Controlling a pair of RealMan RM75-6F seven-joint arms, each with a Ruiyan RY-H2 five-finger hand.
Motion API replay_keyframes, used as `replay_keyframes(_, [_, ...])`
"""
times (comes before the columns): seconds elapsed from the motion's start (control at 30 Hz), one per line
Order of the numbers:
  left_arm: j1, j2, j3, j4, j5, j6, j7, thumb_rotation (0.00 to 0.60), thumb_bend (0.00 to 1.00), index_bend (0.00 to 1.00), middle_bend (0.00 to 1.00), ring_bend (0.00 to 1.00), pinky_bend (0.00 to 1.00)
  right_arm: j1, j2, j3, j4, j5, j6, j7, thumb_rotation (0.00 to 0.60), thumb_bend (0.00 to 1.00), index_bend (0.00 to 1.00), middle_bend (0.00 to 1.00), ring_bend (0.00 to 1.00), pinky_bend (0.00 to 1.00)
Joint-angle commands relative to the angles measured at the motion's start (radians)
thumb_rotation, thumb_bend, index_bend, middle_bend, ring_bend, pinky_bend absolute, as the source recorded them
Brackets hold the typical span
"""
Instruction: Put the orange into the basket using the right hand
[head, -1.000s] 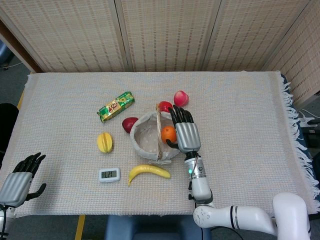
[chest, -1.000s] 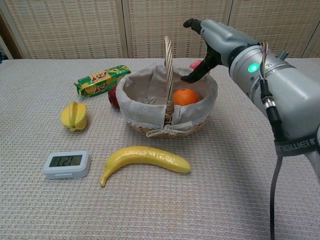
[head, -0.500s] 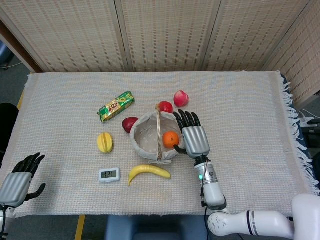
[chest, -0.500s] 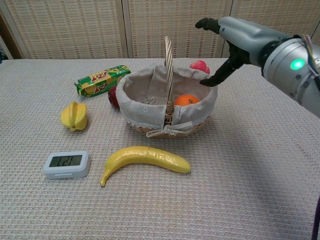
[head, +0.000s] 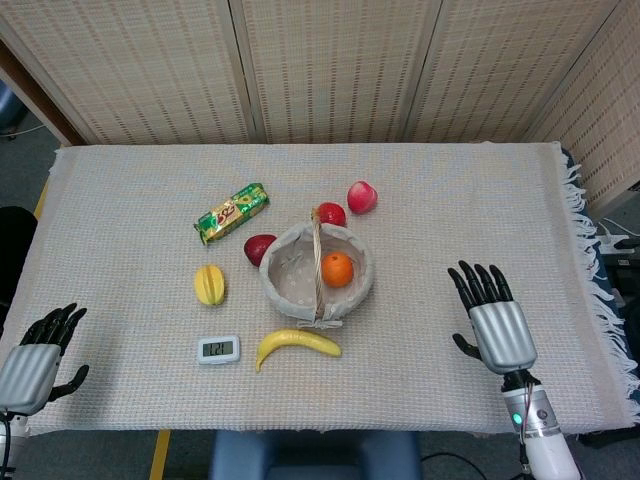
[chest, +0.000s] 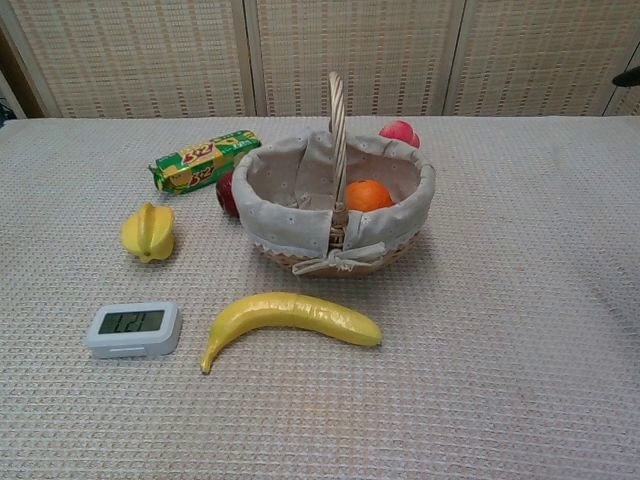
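The orange (head: 337, 269) (chest: 368, 194) lies inside the cloth-lined wicker basket (head: 282, 281) (chest: 287, 205), on the right of its upright handle. My right hand (head: 492, 320) hovers well to the right of the basket near the table's front edge, fingers spread and holding nothing. In the chest view only a dark tip of it shows at the right border. My left hand (head: 38, 350) sits at the front left corner, fingers apart and empty.
A banana (head: 296, 344) and a small digital clock (head: 218, 349) lie in front of the basket. A yellow starfruit (head: 209, 284) and a green snack packet (head: 231, 212) are to its left. Red fruits (head: 361, 196) sit behind it.
My right hand has pulled away from the basket, moving right and toward the table's front edge. The orange stays in the basket. The left hand has not moved.
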Motion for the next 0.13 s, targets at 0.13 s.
replay_keyframes(0.13, [0.003,-0.005,-0.003,0.003,0.001,0.008,0.005,0.600,0.33,0.00,0.00,0.00,0.11,-0.152,0.013,-0.069,0.181,-0.134,0.118,0.194,0.587,0.09,0.00,0.00,0.00,0.00])
